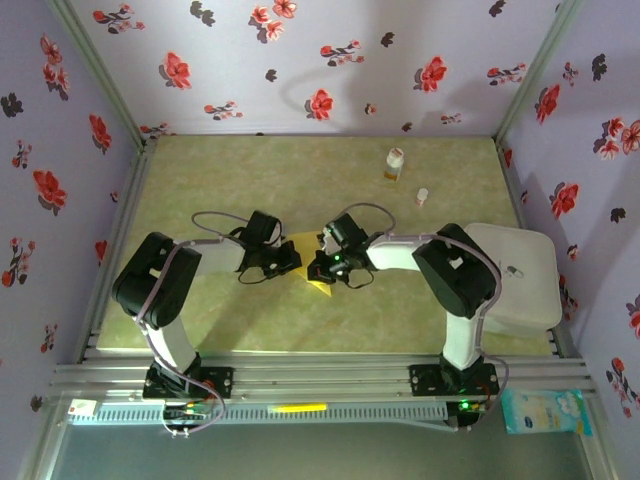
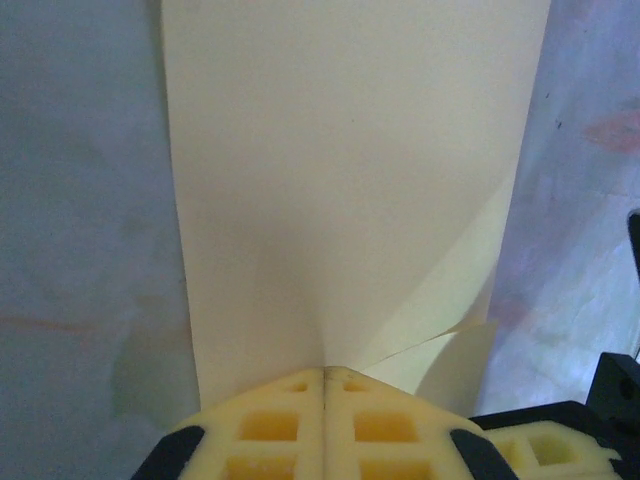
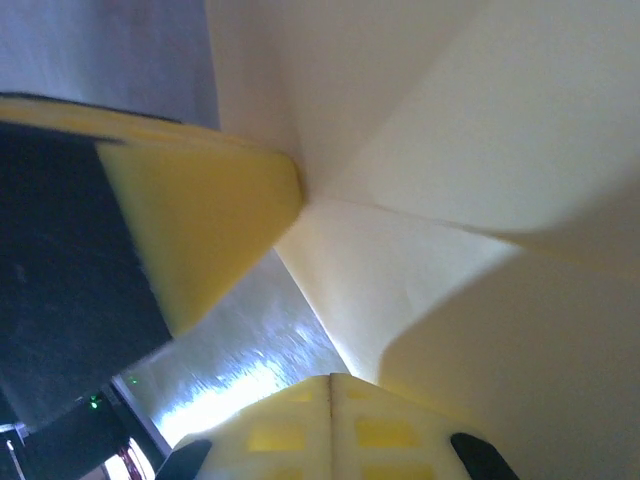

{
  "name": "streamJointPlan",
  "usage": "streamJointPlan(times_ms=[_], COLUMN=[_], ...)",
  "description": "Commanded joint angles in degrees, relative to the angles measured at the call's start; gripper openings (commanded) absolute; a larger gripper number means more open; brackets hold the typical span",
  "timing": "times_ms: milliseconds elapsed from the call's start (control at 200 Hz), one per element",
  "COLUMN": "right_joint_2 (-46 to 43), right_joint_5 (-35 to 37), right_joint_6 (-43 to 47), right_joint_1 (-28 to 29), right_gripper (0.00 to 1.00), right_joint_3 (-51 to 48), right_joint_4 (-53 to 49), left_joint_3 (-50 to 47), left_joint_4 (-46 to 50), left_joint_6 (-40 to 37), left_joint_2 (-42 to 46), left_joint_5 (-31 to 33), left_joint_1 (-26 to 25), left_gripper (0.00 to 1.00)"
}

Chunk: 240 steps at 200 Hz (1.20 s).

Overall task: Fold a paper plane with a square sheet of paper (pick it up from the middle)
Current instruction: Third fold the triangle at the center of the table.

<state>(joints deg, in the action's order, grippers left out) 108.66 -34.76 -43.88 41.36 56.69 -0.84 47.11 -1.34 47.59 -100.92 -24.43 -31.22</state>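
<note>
Found at mid-table, between the two arm tips: a thin mustard-yellow paper sheet [image 1: 320, 283], partly folded and creased. Seen from above as a narrow pointed patch, sharp corner directed at the near edge, long axis running roughly near to far. Gripped from the left by the black, foam-padded left gripper [image 1: 288, 262] and from the right by the matching right gripper [image 1: 322, 268], each clenched tight on the paper.

Left wrist view: yellow foam pads [image 2: 270, 430] pressed together on the sheet's lower edge, paper running straight away from them as a tall band, with a diagonal folded flap at lower right. Right wrist view: pads [image 3: 390, 430] closed on a lower fold, with creases fanning out from the spot met by the other arm's foam pad [image 3: 200, 220].

Hidden from above: the sheet's middle, under both gripper heads. Cut off in both wrist views: its far end. Not possible to tell: contact with the pale green tabletop [image 1: 230, 320]. Well apart, far right: a small white-and-orange bottle [image 1: 394, 163].
</note>
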Motion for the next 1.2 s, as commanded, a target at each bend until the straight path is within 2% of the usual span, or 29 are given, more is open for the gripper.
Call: streamJointPlan(times_ms=[0, 290, 790, 965, 1195], right_joint_2=[2.9, 3.3, -7.4, -10.3, -13.6], right_joint_5=[-0.1, 1.1, 0.0, -1.3, -4.7], right_joint_6=[-3.0, -0.4, 3.5, 2.5, -1.5], right_joint_1=[0.2, 0.4, -1.6, -2.9, -3.3], right_gripper=[0.00, 0.02, 0.05, 0.07, 0.07], right_joint_3=[2.0, 1.8, -14.6, -18.9, -16.7], right_joint_4=[4.0, -0.2, -0.8, 1.7, 7.3], left_joint_3=[-1.0, -0.7, -1.0, -0.8, -0.8], left_joint_4=[5.1, 5.4, 5.0, 5.1, 4.9], left_joint_6=[-1.6, -1.7, -1.4, -1.4, -1.3], left_joint_2=[-2.3, -2.3, -3.2, -3.2, -3.1], left_joint_5=[3.3, 3.2, 3.4, 3.3, 3.3], left_joint_1=[0.2, 0.2, 0.3, 0.3, 0.3], left_gripper=[0.00, 0.00, 0.00, 0.00, 0.00])
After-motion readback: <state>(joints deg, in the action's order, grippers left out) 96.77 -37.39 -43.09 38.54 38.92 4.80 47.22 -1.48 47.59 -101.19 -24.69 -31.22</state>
